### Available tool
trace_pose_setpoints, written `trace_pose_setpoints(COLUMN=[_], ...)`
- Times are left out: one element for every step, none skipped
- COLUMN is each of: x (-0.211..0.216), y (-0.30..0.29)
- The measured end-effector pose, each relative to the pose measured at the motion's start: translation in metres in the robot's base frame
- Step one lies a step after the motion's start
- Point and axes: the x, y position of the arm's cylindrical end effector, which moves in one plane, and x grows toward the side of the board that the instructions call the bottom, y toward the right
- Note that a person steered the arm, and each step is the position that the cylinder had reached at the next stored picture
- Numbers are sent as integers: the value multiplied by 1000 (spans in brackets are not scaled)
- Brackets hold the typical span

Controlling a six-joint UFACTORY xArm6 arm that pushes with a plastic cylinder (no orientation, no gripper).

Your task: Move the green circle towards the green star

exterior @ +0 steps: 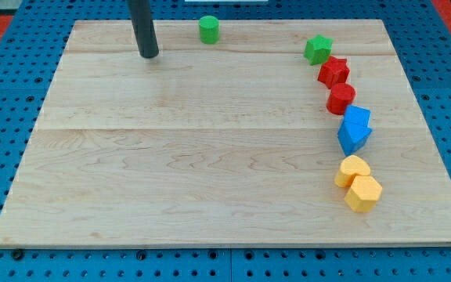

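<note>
Green circle [208, 30] sits near the counter's [171, 157] top edge, to the right of my tip [149, 55] and apart from it. Green star [317, 49] lies farther right, bare wood between them. Below the star curve red, blue and yellow blocks. No fingers here, only a rod.

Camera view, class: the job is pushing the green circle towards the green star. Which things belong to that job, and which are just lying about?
Belong to the job:
green circle
green star
my tip, at the circle's left, apart from it

Just lying about:
red star
red cylinder
two blue blocks
two yellow blocks
</note>
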Motion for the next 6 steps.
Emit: trace_pose_setpoints(x=[-45, -42, -42, -52, -65, -63], y=[4, 66, 138, 168, 151, 179])
